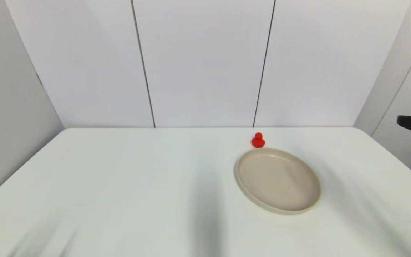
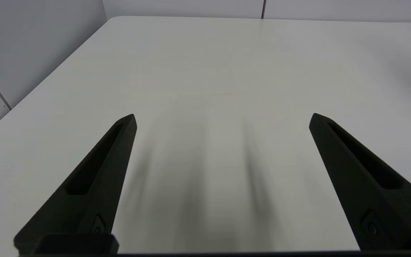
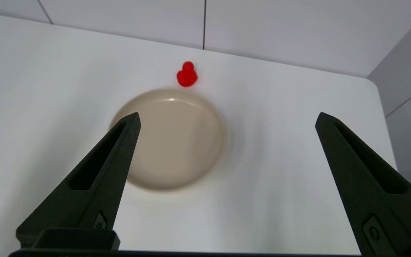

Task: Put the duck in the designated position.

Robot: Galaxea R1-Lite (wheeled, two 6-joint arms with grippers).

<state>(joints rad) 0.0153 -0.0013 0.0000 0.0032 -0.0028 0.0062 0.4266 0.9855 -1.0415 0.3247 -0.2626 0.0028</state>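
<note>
Currently, glossy red duck (image 1: pixel 258 140) upright on smooth white table (image 1: pixel 120 185), just behind far rim of round beige plate (image 1: pixel 278 180), right gripper (image 3: pixel 227 119) spread wide off to the right of plate, left gripper (image 2: pixel 222 119) spread wide over bare tabletop.

Duck (image 1: pixel 258 140): tiny, glossy, all red, round head atop a rounded body. Stands upright on the tabletop (image 1: pixel 127 185), near the far edge, right of centre, closer to the far right corner than the far left one. Sits just beyond the far rim of the beige plate (image 1: pixel 248 187), right beside it; contact w/ rim can't be told. Not on the plate. Facing direction can't be made out, too small. Right wrist view shows the same: duck (image 3: pixel 187 74) just past the plate rim (image 3: pixel 212 117), upright, head up. Designated position: plain white tabletop, no mark visible, so exact spot can't be told.
</note>
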